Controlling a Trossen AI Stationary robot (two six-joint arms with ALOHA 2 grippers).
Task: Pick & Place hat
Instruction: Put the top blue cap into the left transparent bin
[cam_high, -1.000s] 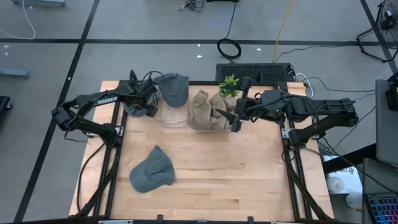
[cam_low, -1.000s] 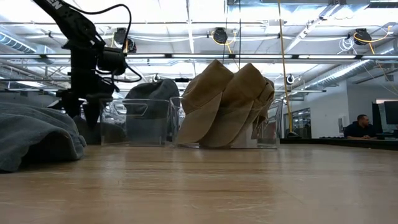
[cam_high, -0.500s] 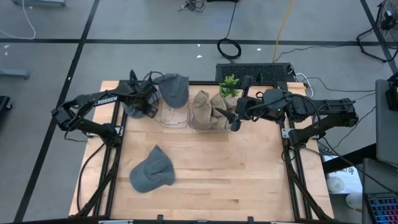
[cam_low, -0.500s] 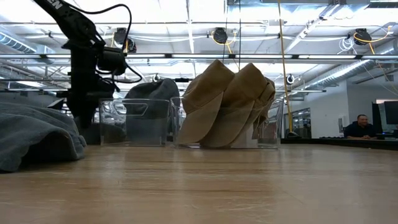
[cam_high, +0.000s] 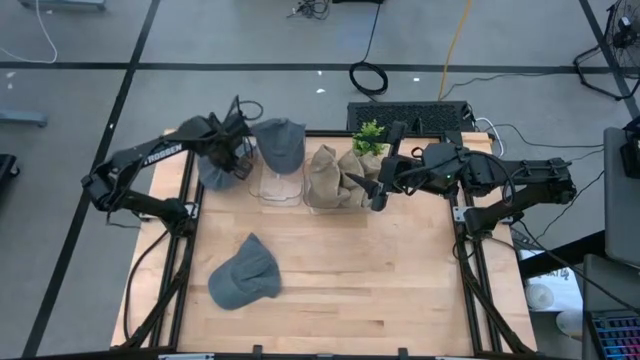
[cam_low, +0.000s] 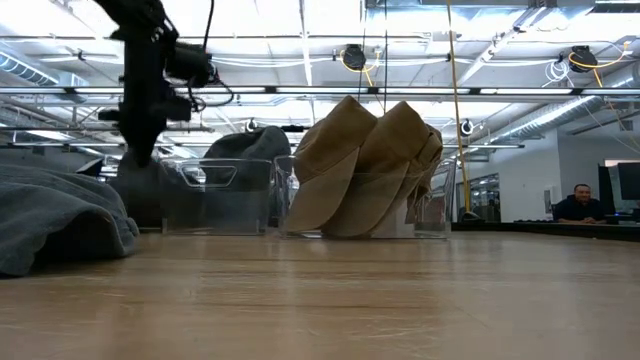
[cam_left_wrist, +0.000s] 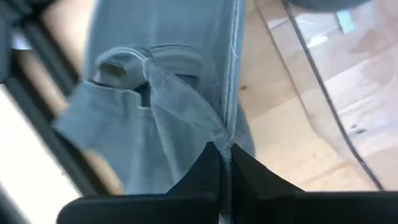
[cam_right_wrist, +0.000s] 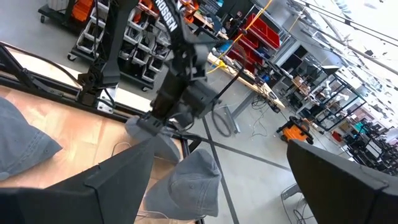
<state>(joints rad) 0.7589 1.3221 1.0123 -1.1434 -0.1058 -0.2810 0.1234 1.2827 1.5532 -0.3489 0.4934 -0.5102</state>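
My left gripper (cam_high: 236, 152) is over the table's far left corner, pointing down, shut on a grey hat (cam_high: 214, 172) that hangs under it; the right wrist view shows this hat (cam_right_wrist: 151, 133) below the left arm. A second grey hat (cam_high: 280, 143) rests in a clear bin (cam_high: 275, 186). A third grey hat (cam_high: 243, 272) lies flat on the table nearer the front. My right gripper (cam_high: 378, 190) is held level and open above the tan hats (cam_high: 335, 176), touching nothing. My left gripper pinches the grey hat between its two fingers (cam_left_wrist: 208, 168) at a stitched seam of the crown (cam_left_wrist: 227, 127), beside the back strap and buckle (cam_left_wrist: 115, 67). The fingers come from above, pointing down. The hat hangs slack below them; whether its lower end touches the table I cannot tell.
Two clear bins stand side by side at the far edge, the right one (cam_high: 340, 200) stuffed with tan hats. A small green plant (cam_high: 368, 137) is behind them. Black frame rails (cam_high: 185, 215) run along both table sides. Bare wood lies in the middle and at the near right.
My left gripper has shut on the grey hat at the far left corner and risen, shifting slightly toward the far edge. The hat has come up with it and now hangs under the fingers.
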